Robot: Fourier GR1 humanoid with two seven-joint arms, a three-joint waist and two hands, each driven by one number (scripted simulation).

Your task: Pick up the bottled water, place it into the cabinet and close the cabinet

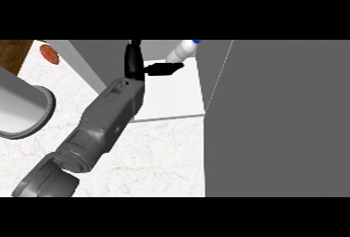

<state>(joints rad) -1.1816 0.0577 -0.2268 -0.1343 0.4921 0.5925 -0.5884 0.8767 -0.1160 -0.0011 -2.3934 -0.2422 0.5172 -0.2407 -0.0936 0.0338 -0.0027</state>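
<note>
One hand in play: left hand (134, 62) up inside the cabinet (171, 97), above its white shelf, fingers straight, thumb spread wide to the side, clamped on nothing. Bottled water (181, 51) tilted at the back of the cabinet, blue cap uppermost, right by the thumb tip; touching or not, cannot tell. Cabinet door (280, 120) swung open at the cabinet's right. Left of the cabinet, on the marble counter (157, 157): grey cylinder (24, 109) and reddish round item (49, 54).

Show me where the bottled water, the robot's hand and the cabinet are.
bottled water (182, 50), head view, on its white body.
hand (134, 65), head view, on the black palm.
cabinet (174, 95), head view, on its bare white floor.
</note>
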